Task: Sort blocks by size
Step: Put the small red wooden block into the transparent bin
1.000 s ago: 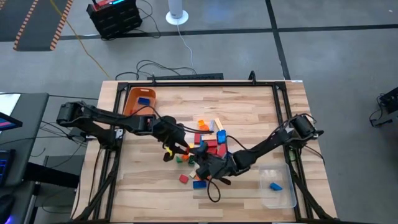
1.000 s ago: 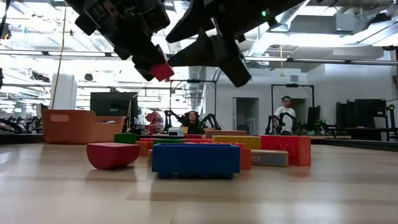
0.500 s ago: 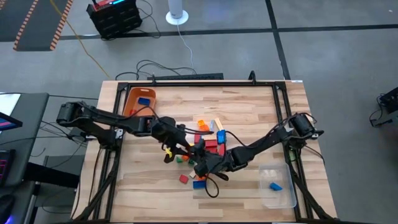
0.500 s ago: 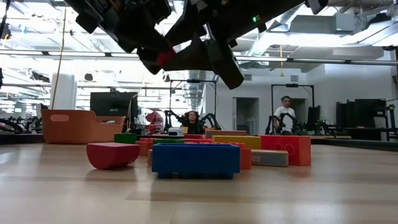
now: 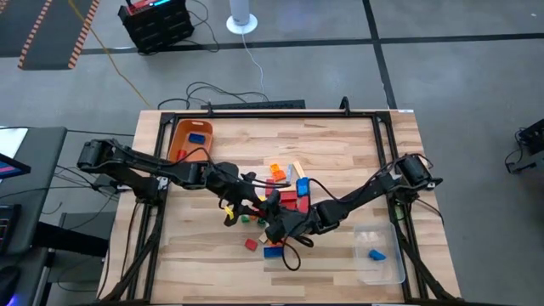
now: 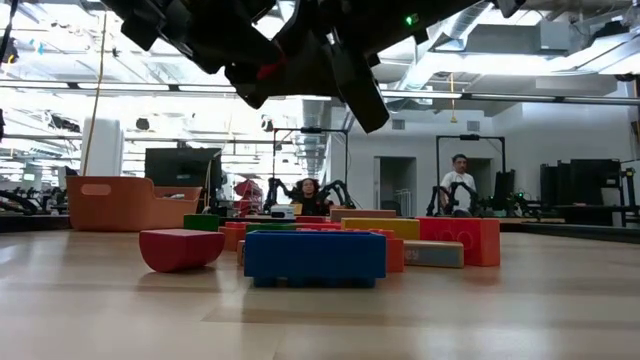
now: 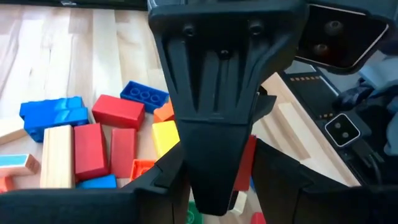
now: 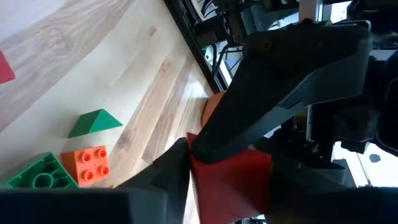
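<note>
Handover in progress above the block pile [image 5: 285, 191] at table centre. Left gripper [image 6: 262, 75] holds a small red block [image 8: 231, 177] aloft, fingers partly closed on it. Right gripper [image 5: 270, 223] is at the same block, its fingers to either side of it; whether it grips cannot be told. Judgement: blocks are light, rigid, smooth plastic, liable to slip; take hold across flat opposing faces, not on the studs. Orange bin [image 5: 180, 136] and clear tray [image 5: 387, 270] each hold a blue block.
</note>
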`<control>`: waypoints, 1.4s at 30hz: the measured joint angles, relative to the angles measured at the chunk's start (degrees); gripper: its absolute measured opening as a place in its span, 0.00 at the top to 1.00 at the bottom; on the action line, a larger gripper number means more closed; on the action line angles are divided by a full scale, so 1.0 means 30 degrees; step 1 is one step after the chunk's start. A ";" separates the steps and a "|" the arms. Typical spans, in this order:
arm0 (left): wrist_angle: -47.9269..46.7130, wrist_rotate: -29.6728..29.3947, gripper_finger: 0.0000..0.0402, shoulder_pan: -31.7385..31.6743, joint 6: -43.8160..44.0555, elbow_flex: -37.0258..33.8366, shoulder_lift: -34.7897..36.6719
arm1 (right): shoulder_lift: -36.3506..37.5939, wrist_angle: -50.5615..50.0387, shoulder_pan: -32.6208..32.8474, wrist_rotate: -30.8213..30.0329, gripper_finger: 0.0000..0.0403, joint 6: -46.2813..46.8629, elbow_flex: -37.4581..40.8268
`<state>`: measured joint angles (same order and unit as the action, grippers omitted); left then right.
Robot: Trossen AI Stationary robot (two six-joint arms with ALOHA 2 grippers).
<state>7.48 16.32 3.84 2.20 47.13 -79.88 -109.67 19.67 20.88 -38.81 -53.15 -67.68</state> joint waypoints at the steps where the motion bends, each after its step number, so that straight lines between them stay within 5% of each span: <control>1: -0.0006 -0.0024 0.66 0.0000 0.0194 0.0000 0.0000 | 0.0000 -0.0030 0.0000 0.0000 0.59 0.0071 0.0000; 5: -0.0247 -0.1054 0.62 0.0029 0.1245 -0.0007 0.0000 | -0.0006 -0.0188 0.0044 -0.0056 0.64 0.0299 0.0000; 14: -0.1798 -0.1501 0.36 -0.0015 -0.0036 0.0750 0.0118 | -0.0073 -0.0603 0.0293 -0.0990 0.64 0.0113 0.0015; 21: -0.5454 -0.1548 0.32 0.0114 -0.0591 0.1676 0.0175 | -0.0057 -0.3555 0.1439 -0.2728 0.63 0.1984 0.0015; 34: -0.5391 -0.4618 0.32 0.0685 -0.1688 0.1370 0.0153 | 0.4923 -1.6971 0.4398 -0.2648 0.64 1.6746 0.0022; 42: -0.5398 -0.4923 0.32 0.0699 -0.1691 0.1370 0.0147 | 0.8276 -2.1583 0.5604 0.3823 0.59 2.6427 0.0022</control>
<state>-8.71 1.55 5.93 -2.87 51.24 -79.44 -84.84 -45.08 37.70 -27.34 26.13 -67.61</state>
